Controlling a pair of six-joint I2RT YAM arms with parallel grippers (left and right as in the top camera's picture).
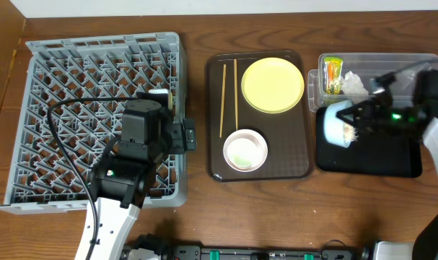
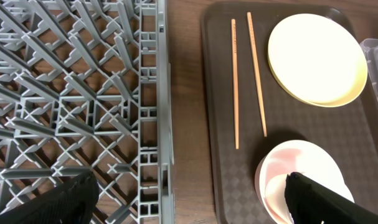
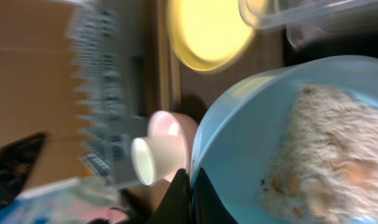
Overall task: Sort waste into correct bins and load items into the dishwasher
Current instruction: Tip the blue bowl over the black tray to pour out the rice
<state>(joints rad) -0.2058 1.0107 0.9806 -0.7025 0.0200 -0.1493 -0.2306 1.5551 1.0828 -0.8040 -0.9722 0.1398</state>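
Note:
My right gripper (image 1: pixel 359 119) is shut on the rim of the light blue bowl (image 1: pixel 338 123) and holds it tilted over the black tray (image 1: pixel 377 155). In the right wrist view the gripper (image 3: pixel 190 186) pinches the bowl (image 3: pixel 257 124), which holds beige food scraps (image 3: pixel 326 149). The clear tub (image 1: pixel 406 65) holds the snack wrapper (image 1: pixel 333 74) and the white tissue (image 1: pixel 354 84). The yellow plate (image 1: pixel 273 84), two chopsticks (image 1: pixel 223 97) and the white bowl (image 1: pixel 245 150) with the small cup (image 3: pixel 148 160) in it lie apart. My left gripper (image 2: pixel 189 205) is open and empty over the grey dish rack's (image 1: pixel 60 108) right edge.
The plate, chopsticks and white bowl sit on the dark brown serving tray (image 1: pixel 217 144) between the rack and the bins. The left arm's cable loops over the rack. Bare wooden table runs along the front edge.

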